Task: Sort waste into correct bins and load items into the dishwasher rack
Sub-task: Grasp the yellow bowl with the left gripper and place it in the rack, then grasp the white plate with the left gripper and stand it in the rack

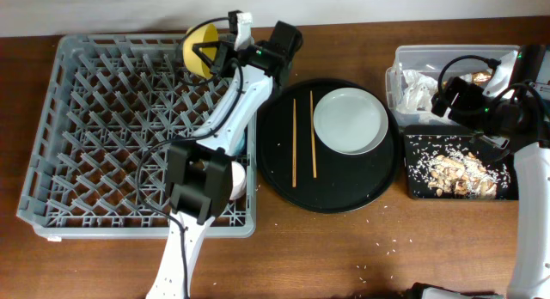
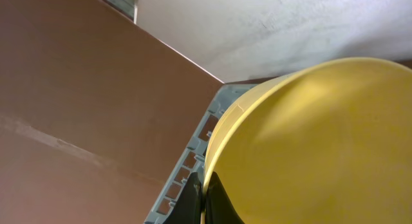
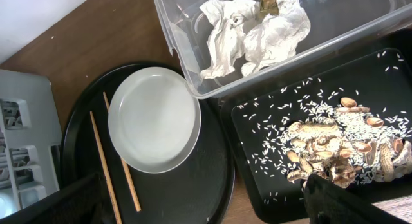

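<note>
We pinch bowl (image 1: 196, 50) rim in left gripper (image 1: 210, 57), on edge, likely to slot between rack (image 1: 103, 118) pegs | right gripper (image 1: 447, 97) wide, empty

Brown wooden surface (image 1: 344, 247), pale wall (image 1: 129, 11) behind.
Soft, even light here, and the wood runs right up to that white wall.

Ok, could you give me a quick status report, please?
Left gripper shut on bowl at rack far edge. Right gripper open, empty, over tub. Plate, chopsticks on round tray. Nothing blocking.

Rim of yellow bowl (image 2: 309, 147) between fingers (image 2: 222, 201), grey rack (image 2: 187, 179) beneath
</note>
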`<move>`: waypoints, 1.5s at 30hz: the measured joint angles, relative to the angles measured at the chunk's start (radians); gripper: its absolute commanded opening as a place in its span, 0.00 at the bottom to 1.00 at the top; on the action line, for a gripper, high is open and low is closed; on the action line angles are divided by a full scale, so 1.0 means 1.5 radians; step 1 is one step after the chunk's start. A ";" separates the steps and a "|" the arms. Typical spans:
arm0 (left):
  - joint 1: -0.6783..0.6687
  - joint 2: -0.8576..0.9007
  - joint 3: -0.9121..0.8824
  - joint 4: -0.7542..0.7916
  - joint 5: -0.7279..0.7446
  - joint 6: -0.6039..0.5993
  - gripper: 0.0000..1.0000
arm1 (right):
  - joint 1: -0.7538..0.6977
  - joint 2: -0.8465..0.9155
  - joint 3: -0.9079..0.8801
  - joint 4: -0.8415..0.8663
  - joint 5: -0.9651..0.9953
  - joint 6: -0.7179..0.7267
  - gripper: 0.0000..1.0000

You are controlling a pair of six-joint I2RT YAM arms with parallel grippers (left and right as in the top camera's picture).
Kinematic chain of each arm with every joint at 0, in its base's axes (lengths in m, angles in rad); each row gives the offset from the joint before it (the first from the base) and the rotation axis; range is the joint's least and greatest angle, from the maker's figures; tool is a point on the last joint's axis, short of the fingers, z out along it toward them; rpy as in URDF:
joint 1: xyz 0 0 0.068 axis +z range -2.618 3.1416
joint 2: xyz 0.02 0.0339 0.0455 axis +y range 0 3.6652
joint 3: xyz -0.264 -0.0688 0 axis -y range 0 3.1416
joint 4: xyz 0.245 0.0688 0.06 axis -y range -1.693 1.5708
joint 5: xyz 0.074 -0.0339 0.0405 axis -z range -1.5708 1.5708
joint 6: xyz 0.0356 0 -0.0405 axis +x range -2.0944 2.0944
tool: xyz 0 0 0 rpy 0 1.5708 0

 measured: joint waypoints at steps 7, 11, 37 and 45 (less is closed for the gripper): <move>-0.026 0.017 0.000 -0.011 0.032 0.003 0.00 | 0.000 0.000 0.000 0.000 0.000 0.000 0.98; -0.024 0.017 -0.014 -0.013 0.032 0.003 0.00 | 0.000 0.000 0.000 0.000 0.000 0.000 0.98; -0.109 0.000 -0.020 -0.051 1.076 -0.122 0.49 | 0.000 0.000 0.000 0.000 0.000 0.000 0.99; -0.133 0.055 -0.020 -0.025 1.080 -0.175 0.14 | 0.000 0.000 0.000 0.000 0.000 0.000 0.98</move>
